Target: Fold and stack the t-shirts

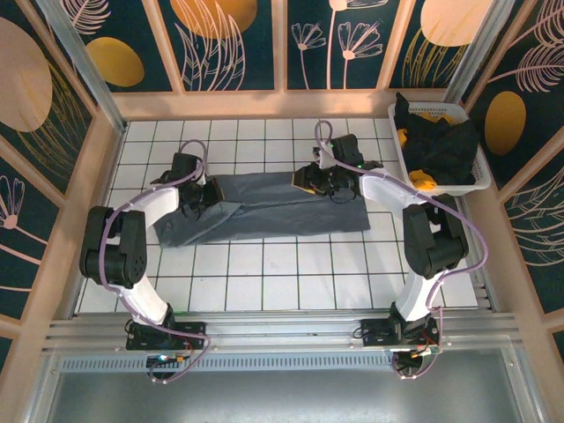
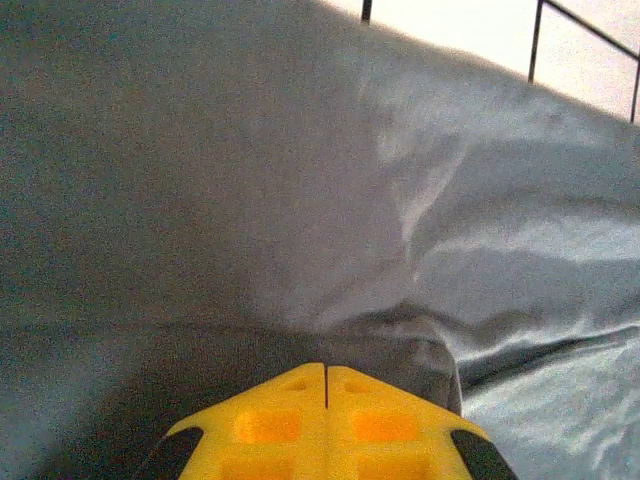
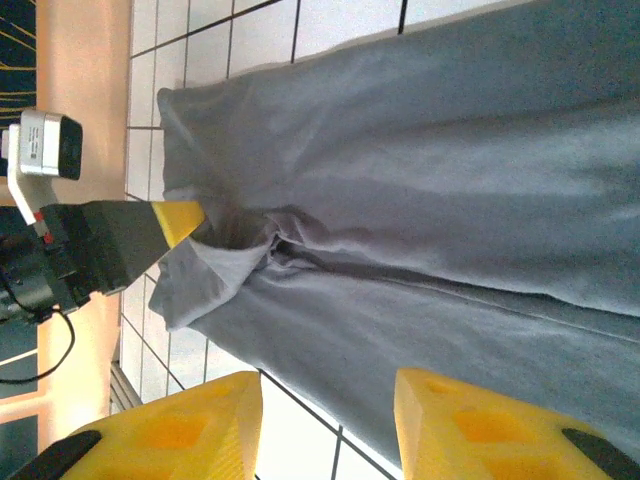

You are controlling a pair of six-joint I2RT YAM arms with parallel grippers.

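Grey-blue t-shirt: you have it spread flat across the middle of the table, its long side running from 9 o'clock to 3 o'clock. The 9 o'clock end is rumpled and bunched.
Left gripper: you find it down on the shirt's 9 o'clock end.
Left grip: in the left wrist view your two yellow fingertips meet with just a hairline seam between them. A pucker of grey cloth is pinched at their tip, so you are clamped on the grey-blue t-shirt. Creases run out from the pinch toward 2 o'clock.
Same grip from the right wrist: a yellow tip of the left gripper sits at 9 o'clock of that view, with the cloth gathered into a knot against it.
Right gripper: you have it over the shirt's far edge, at about 1 o'clock from the cloth's middle.
Right grip: your yellow fingers stand apart, and the shirt's edge and bare white tile show in the gap. You hold no cloth there.
Basket: it sits at the table's 2 o'clock corner, apart from the grey-blue t-shirt's 3 o'clock end.
Black t-shirt: it is heaped in the basket and drapes over the far rim.
Orange-yellow t-shirt: it is in the basket under the black one, peeking out at the near side.
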